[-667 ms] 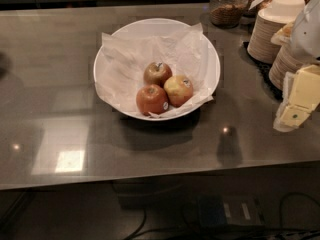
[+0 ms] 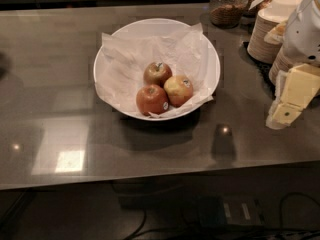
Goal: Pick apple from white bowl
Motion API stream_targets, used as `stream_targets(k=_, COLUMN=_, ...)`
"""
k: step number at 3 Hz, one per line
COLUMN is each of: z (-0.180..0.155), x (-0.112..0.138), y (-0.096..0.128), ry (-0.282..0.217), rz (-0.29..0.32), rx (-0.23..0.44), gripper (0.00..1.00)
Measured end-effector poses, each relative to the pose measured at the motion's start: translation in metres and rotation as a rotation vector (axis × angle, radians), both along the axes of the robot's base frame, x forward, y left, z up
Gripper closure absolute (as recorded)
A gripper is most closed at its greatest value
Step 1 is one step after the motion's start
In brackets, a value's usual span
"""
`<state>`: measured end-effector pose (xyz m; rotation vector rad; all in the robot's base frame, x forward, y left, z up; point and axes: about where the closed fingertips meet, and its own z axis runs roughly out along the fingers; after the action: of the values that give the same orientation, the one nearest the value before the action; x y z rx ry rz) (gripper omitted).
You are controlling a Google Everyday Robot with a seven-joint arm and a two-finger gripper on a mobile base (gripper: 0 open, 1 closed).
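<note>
The white bowl [image 2: 155,26], wide, shallow and lined with crumpled white paper, sits on the dark counter at centre. Three apples lie in it. The apple [image 2: 178,90], the palest one, yellow-green with a red blush and a small sticker, lies at the right. A red-orange apple [image 2: 152,99] touches it at front left, and a darker red-brown apple [image 2: 158,73] lies behind. My gripper [image 2: 291,98], cream-coloured on a white arm, hangs over the counter at the right edge of the view. It is well right of the bowl and apart from it.
Stacks of beige paper bowls [image 2: 270,29] stand at the back right, just behind my arm. A glass jar [image 2: 227,6] with brown contents stands behind the bowl's right side. The counter's front edge [image 2: 150,181] runs across below the bowl, with cables on the floor beneath.
</note>
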<state>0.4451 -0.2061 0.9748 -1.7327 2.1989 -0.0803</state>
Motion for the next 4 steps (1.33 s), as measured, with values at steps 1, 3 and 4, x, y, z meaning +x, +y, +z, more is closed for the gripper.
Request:
stream_targets(k=1, z=0.000, x=0.015, y=0.028, ry=-0.025, rz=0.072, rx=0.030, gripper=0.00)
stream_targets(k=3, z=0.003, x=0.031, y=0.060, ry=-0.058, rz=0.152, rx=0.076, gripper=0.00)
stream_targets(k=4, z=-0.005, x=0.043, y=0.067, ry=-0.064, rz=0.144, rx=0.106, gripper=0.00)
